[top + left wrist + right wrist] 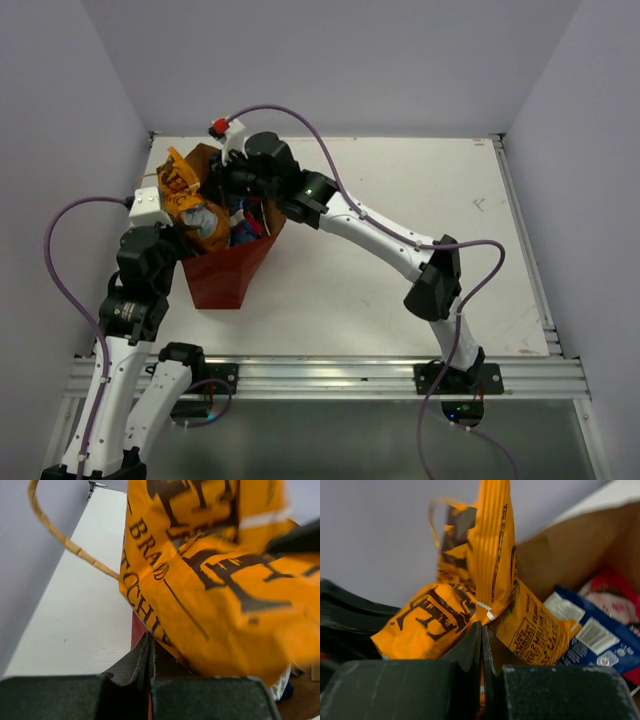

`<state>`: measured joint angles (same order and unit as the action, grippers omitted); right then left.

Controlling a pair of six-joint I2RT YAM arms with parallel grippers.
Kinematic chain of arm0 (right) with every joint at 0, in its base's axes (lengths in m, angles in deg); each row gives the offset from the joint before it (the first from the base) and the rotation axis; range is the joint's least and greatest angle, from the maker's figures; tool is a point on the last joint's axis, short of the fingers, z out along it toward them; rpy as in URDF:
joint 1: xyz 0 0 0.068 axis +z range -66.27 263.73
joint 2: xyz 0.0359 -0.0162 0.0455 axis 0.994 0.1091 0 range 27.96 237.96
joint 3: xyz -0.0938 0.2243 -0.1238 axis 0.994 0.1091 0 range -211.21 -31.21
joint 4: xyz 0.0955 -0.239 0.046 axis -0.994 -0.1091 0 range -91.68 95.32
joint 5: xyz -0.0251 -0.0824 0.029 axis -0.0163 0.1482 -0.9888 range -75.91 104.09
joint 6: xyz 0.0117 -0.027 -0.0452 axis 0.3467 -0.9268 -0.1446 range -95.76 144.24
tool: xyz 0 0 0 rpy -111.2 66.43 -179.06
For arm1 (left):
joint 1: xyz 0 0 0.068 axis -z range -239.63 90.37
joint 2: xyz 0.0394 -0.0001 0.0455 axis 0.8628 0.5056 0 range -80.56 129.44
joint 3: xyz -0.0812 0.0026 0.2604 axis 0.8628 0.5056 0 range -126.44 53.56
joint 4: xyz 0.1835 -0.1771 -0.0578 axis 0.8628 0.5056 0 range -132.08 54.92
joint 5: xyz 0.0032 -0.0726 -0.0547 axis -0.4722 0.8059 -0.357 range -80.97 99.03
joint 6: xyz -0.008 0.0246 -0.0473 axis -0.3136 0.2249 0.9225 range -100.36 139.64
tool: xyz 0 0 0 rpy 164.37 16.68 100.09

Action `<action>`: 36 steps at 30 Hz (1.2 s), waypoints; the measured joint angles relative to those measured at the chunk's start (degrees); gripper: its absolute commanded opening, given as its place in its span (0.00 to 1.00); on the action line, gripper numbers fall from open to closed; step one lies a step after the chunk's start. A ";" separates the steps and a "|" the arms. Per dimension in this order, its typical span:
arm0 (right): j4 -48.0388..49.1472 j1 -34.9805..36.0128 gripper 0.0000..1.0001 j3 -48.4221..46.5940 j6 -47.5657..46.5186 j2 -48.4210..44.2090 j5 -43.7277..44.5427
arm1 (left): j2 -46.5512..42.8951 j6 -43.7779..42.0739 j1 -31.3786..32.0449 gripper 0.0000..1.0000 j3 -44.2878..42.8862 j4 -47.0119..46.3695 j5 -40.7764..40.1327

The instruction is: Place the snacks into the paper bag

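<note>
The reddish-brown paper bag (232,278) stands open at the table's left. My right gripper (228,188) reaches over its mouth and is shut on the seam of the orange-yellow snack packet (492,555), which hangs upright in the opening (185,192). My left gripper (190,243) is at the bag's left rim, shut on the red bag wall (137,628), with the orange packet (215,580) filling the view just beyond. Inside the bag lie a blue-and-white packet (590,635) and a pink-magenta packet (610,597). The other snacks are hidden.
The bag's twisted string handle (75,550) arcs to the left of my left gripper. The white table (400,220) stretches right of the bag, bounded by grey walls. A metal rail (330,375) runs along the near edge.
</note>
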<state>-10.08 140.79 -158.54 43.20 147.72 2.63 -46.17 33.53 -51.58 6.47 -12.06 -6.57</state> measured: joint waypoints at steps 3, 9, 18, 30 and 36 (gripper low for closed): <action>-0.52 -0.26 0.00 4.11 0.33 1.77 0.26 | -0.17 -0.02 0.00 0.00 0.04 0.13 -0.59; -0.70 -0.79 0.00 7.10 0.31 1.29 2.08 | -0.24 -0.02 0.00 0.00 0.09 0.28 -0.83; -6.62 -0.81 0.80 7.89 -3.28 -2.27 5.75 | -0.24 -0.02 0.02 0.00 0.09 0.24 -0.70; -12.52 -0.66 0.84 11.52 -7.19 -25.38 14.91 | 0.04 -0.02 0.02 0.00 0.09 0.22 -0.74; -12.02 -0.59 0.79 28.00 -4.74 -37.27 22.60 | 0.44 -0.02 0.02 0.00 0.09 0.09 -0.76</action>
<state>-22.10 140.20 -130.54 38.46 110.46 25.23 -45.73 33.51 -51.56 6.55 -11.97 -7.33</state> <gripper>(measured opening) 0.799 0.007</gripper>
